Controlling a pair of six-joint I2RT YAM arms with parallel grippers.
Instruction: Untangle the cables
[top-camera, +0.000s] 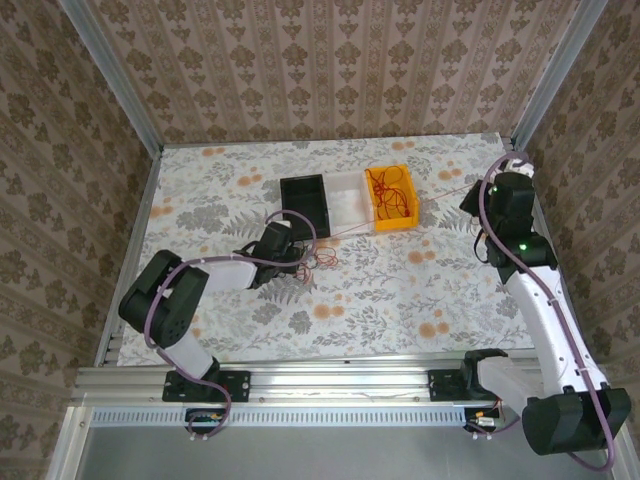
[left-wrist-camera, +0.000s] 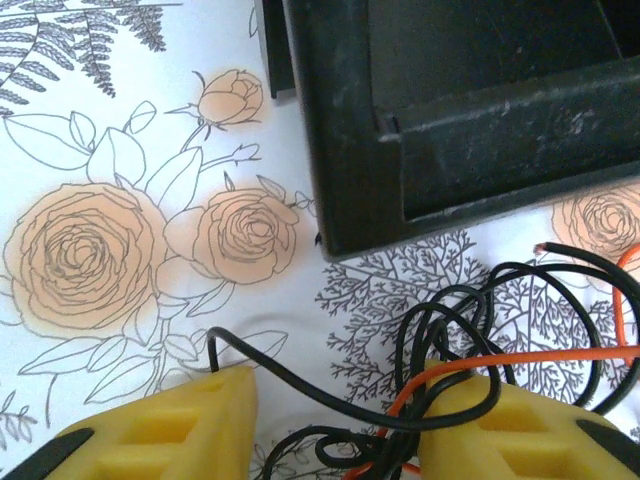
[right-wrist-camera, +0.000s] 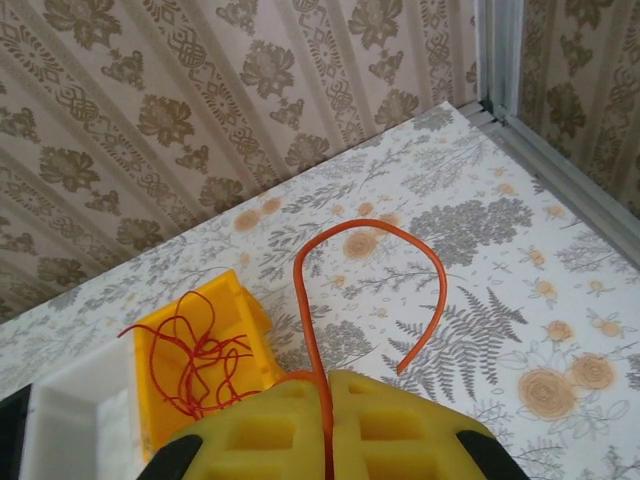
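left gripper (left-wrist-camera: 335, 400): left of yellow bin (top-camera: 398, 225), fingers (left-wrist-camera: 150, 430) apart, loose cables (left-wrist-camera: 540, 356) lying between them | more red ones inside bin | right gripper (right-wrist-camera: 325, 385): right of bin, pinching one red cable (right-wrist-camera: 372, 225) | we think: light, floppy; grab near an end

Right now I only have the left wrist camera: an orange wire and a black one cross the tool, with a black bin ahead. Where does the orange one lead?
Observer: It seems to end in the right tool, which is shut on a red wire that arches above it.
Operator: Slack or stretched?
Observer: In the top view it runs in a straight line over the table, from near the left tool to the right one.
Operator: Any more wires elsewhere?
Observer: A tangle of red wires sits in the yellow bin, next to a white bin.
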